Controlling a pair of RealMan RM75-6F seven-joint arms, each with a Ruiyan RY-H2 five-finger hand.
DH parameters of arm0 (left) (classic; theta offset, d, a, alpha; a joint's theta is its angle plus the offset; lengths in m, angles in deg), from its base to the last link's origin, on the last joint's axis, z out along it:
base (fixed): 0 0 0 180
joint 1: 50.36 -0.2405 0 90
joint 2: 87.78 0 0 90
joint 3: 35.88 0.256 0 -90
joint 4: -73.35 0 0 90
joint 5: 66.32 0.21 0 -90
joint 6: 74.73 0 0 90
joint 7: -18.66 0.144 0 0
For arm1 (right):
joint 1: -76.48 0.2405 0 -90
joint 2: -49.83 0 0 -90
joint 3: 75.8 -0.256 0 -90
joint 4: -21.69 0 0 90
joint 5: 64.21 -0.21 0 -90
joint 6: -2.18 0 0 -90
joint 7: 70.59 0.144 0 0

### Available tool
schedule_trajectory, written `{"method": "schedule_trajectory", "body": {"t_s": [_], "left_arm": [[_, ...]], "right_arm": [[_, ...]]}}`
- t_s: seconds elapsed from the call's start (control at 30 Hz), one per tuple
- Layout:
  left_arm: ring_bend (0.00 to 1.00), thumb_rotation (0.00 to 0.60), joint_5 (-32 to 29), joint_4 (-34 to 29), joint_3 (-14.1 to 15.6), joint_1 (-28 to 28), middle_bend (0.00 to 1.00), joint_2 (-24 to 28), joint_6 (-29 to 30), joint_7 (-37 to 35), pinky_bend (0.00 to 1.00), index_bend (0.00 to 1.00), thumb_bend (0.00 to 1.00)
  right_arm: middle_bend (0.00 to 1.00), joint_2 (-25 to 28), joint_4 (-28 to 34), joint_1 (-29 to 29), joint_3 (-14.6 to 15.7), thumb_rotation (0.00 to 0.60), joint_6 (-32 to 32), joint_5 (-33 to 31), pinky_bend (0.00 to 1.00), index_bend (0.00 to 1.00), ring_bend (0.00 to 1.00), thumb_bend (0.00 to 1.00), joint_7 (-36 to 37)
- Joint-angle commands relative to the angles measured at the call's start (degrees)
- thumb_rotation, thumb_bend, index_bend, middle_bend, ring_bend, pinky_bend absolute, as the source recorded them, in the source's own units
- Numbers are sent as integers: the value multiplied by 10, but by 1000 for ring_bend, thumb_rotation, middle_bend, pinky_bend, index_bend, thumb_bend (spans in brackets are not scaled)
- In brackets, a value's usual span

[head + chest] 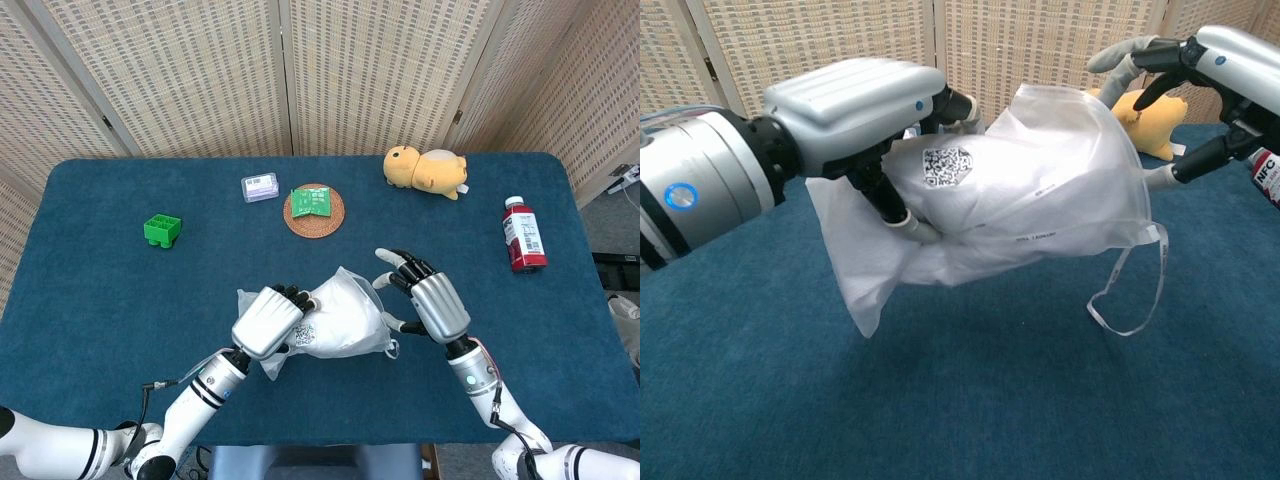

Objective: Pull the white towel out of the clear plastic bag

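The clear plastic bag (340,318) (1040,190) with the white towel inside hangs above the blue table near the front middle. My left hand (265,320) (855,110) grips the bag's left end, where a QR label shows, and holds it off the table. My right hand (428,300) (1200,75) is at the bag's right, open end with fingers spread, its fingertips (1120,58) at the bag's edge. Whether they touch the plastic I cannot tell. A thin loop handle (1130,295) dangles from the bag's right end.
A yellow plush toy (427,170) lies at the back right. A red bottle (523,235) lies at the right edge. A woven coaster (314,210) with a green packet, a small clear box (259,187) and a green block (161,230) sit at the back.
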Motion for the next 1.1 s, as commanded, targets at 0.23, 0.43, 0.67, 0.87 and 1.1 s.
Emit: {"method": "schedule_trajectory", "body": {"t_s": [0.23,0.43,0.67,0.87,1.1], "left_arm": [[455,600,5,-7,-4,-3,476,1,-5,4,600,405,106],[455,600,6,-7,-5,-5,476,0,-9,6,600,405,107],[455,600,8,-9,-9,-8,476,0,-10,6,600,405,107],[455,600,11,-14,-11,-11,476,3,-11,7,600,405,107],[455,600,8,-16,-9,-16,476,6,-12,7,600,405,107]], "right_arm": [[132,-9,2,11,7,600,4,2,286,428,102,75,-3],[115,-13,5,17,8,600,5,1,283,428,90,25,-6],[109,-22,7,28,11,600,19,-4,273,428,78,11,-9],[108,-40,-1,40,9,600,30,-11,266,432,70,141,-4],[123,-61,-9,51,1,600,32,-20,263,600,69,471,-7]]}}
